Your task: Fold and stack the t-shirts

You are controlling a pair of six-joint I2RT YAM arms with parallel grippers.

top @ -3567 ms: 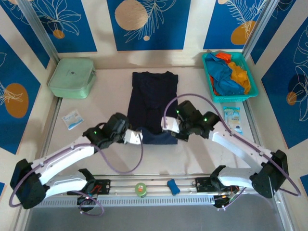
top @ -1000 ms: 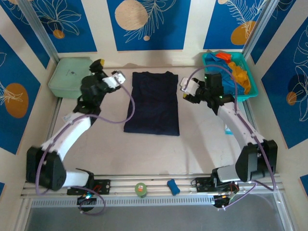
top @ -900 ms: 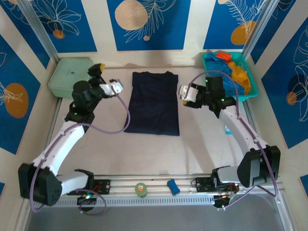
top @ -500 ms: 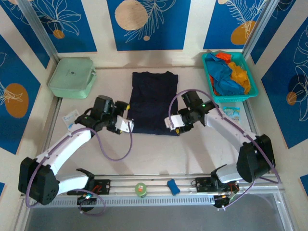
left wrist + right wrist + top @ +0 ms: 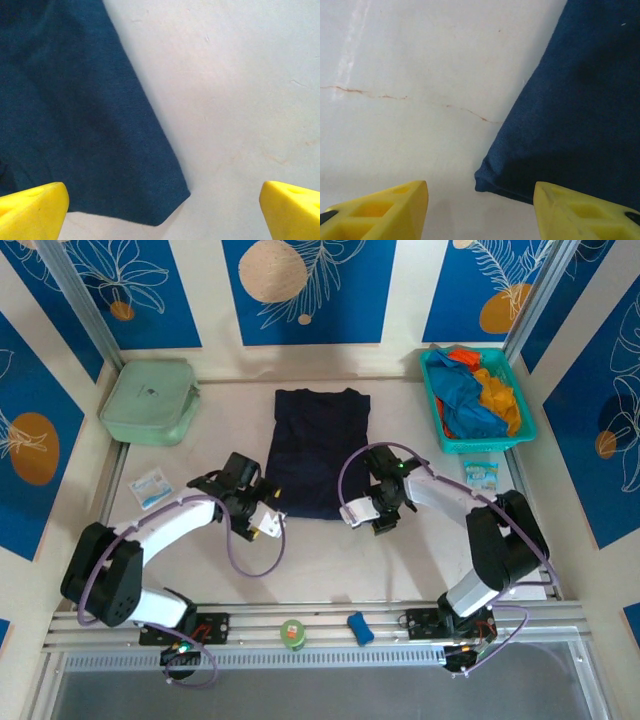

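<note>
- Top external view: the navy t-shirt [image 5: 318, 445] lies flat on the table [image 5: 420, 565], its long axis running away from the arm bases and its hem nearest them.
- Left wrist view: the shirt's near-left hem corner sits just ahead of my left gripper [image 5: 161, 215], whose fingers stand wide apart, holding nothing.
- Right wrist view: the shirt's near-right hem corner lies just ahead of my right gripper [image 5: 480, 207], likewise open and empty.
- Each arm has its own corner. I judge both need a short advance, then a pinch.
</note>
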